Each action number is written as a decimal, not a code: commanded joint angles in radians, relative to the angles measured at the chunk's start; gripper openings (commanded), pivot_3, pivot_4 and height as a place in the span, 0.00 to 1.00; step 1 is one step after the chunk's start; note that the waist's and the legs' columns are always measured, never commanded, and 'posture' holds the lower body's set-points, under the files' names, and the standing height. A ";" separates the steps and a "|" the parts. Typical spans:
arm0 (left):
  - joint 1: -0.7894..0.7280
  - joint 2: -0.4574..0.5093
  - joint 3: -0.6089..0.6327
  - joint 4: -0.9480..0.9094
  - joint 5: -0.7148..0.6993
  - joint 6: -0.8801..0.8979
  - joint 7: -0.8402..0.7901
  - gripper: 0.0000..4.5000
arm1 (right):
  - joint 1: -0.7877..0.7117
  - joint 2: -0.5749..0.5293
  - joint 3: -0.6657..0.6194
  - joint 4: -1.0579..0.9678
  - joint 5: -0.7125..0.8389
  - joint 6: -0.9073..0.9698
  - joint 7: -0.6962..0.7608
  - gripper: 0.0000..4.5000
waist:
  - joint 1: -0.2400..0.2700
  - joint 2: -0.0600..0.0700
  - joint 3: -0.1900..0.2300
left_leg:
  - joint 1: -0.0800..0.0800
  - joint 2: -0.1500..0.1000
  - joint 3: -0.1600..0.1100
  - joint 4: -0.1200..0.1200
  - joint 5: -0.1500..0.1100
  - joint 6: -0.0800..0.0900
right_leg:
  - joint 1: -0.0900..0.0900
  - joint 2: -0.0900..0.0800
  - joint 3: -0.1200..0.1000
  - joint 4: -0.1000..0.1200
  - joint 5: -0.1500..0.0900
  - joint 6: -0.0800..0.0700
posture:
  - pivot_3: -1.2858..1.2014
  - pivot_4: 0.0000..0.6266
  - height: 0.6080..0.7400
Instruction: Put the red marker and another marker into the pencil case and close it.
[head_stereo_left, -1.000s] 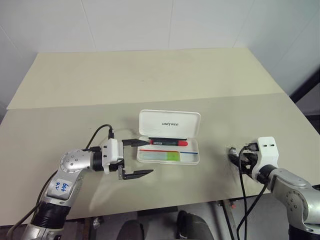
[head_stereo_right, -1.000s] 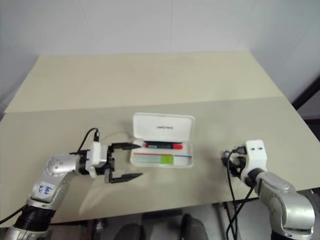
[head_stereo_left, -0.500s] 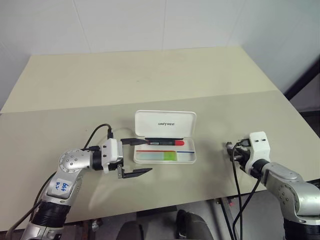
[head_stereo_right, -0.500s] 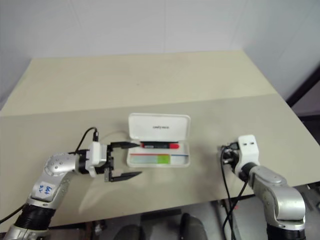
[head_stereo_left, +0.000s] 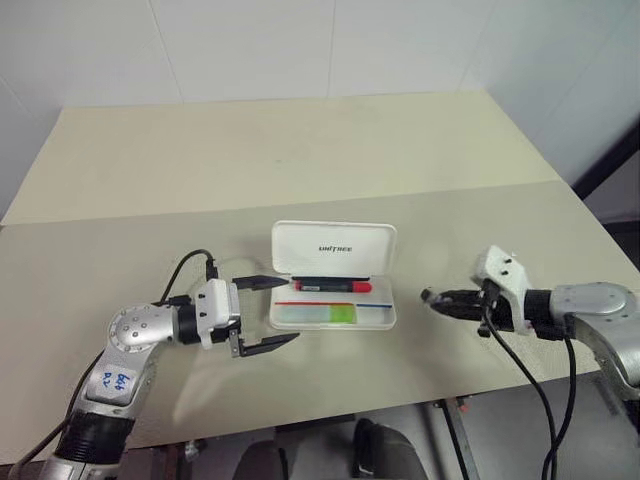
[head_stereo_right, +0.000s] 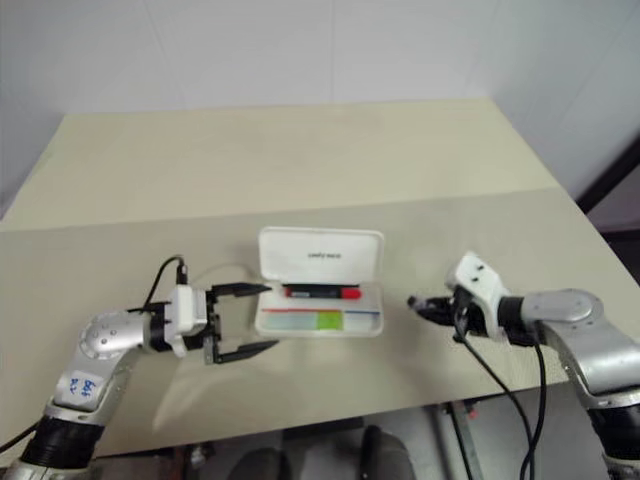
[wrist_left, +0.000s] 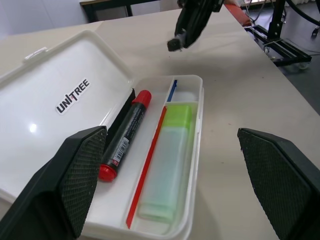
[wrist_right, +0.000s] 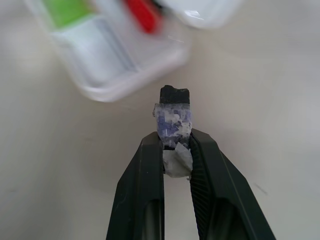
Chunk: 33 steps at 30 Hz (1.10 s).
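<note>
On the surface (head_stereo_left: 150, 180), the pencil case (head_stereo_left: 334, 245) sits lid-up with the red marker (head_stereo_left: 333, 285) and another marker (head_stereo_left: 330, 314) already in its tray. Left hand (head_stereo_left: 262, 314) hangs spread wide just beside it. Right hand (head_stereo_left: 432, 298) is clenched on a taped scrap (wrist_right: 172, 121), so a careless lid push could shove the case away.

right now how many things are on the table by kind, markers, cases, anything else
markers: 2, the red marker and the green-capped highlighter, both lying in the tray
pencil cases: 1, the white pencil case, lid open
other: 1, a small taped dark piece pinched in the right gripper, above the table rather than on it
total: 4
</note>
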 joint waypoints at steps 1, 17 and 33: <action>0.025 0.012 0.026 -0.070 -0.015 0.023 0.022 1.00 | -0.058 0.034 0.077 0.043 -0.034 -0.094 0.080 0.08 | 0.001 0.000 0.000 | 0.000 0.000 0.000 0.000 0.000 0.000 | 0.000 0.000 0.000 0.000 0.000 0.000 | 0.52 0.24 1.00; 0.110 0.025 0.074 -0.229 -0.025 0.131 0.103 1.00 | -0.293 0.212 0.281 0.262 -0.166 -0.248 0.217 0.08 | -0.001 0.000 0.000 | 0.001 0.000 0.001 0.001 0.000 -0.001 | 0.000 0.000 0.000 0.000 0.000 0.000 | 0.52 0.24 1.00; 0.054 0.023 0.062 -0.210 -0.017 0.139 0.120 1.00 | -0.400 0.216 0.248 0.360 -0.195 -0.285 0.265 0.36 | -0.001 0.000 0.000 | 0.001 0.000 0.001 0.001 0.000 -0.001 | 0.000 0.000 0.000 0.001 0.001 0.000 | 0.52 0.24 1.00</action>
